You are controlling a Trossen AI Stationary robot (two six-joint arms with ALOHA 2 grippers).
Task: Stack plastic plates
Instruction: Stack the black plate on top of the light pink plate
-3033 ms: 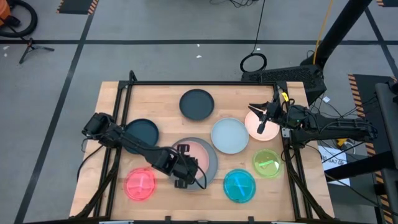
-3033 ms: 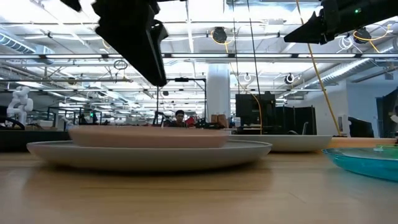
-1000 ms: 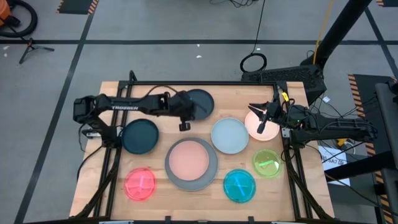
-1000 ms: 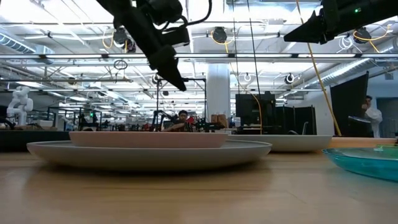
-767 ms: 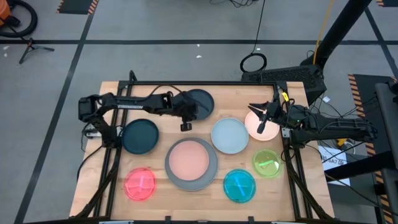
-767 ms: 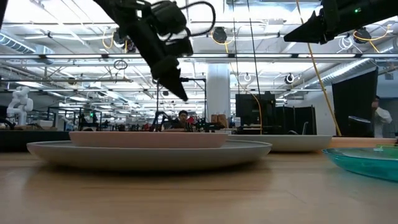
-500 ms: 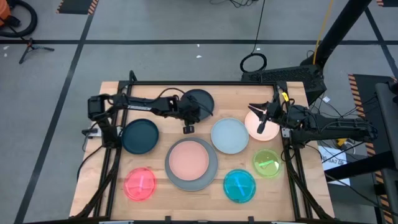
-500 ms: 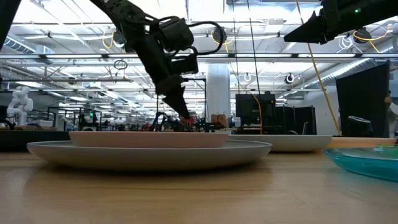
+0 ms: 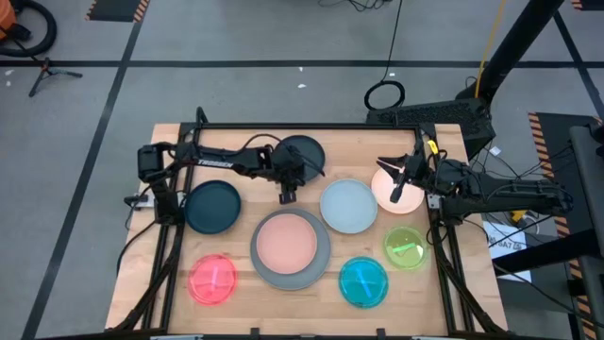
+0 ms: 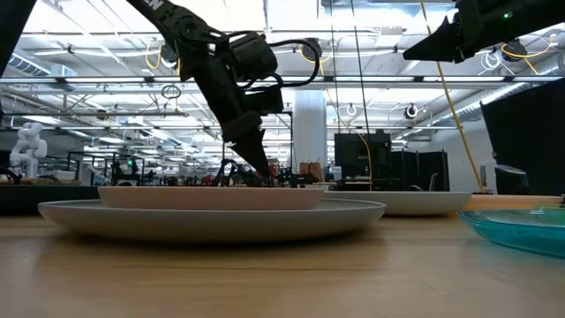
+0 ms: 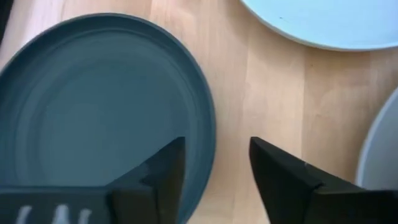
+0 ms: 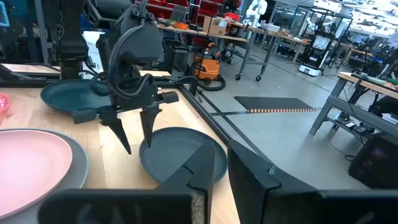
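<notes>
**Inspector A:** What was recorded of the surface?

**Inspector B:** A pale wooden table (image 9: pixel 236 142) inside a black frame was noted, standing on a grey floor marked with dark tape lines. Behind it, in the low view, a large hall with benches and ceiling lights was seen.

**Inspector A:** And the plates?

**Inspector B:** A peach-pink plate (image 9: pixel 287 242) was found lying inside the large grey plate (image 9: pixel 323 257) at the table's middle front. A pale blue plate (image 9: pixel 348 206) was placed just to its right, with a second peach-pink plate (image 9: pixel 382 182) partly hidden under the right arm. One dark teal plate (image 9: pixel 213 207) was logged at the left, the other dark teal plate (image 9: pixel 302 156) at the back. Along the front, the red plate (image 9: pixel 213 280), cyan plate (image 9: pixel 363 281) and green plate (image 9: pixel 405 246) were each found lying alone.

**Inspector A:** The grippers?

**Inspector B:** The left gripper (image 9: pixel 285 192) was observed pointed down at the near rim of the rear teal plate, its fingers (image 11: pixel 281 180) held apart, one over the plate's rim and one over bare wood. Nothing was clamped between them. The right gripper (image 9: pixel 399 184) was held raised over the second peach-pink plate at the right edge, its fingers parted and empty.
</notes>
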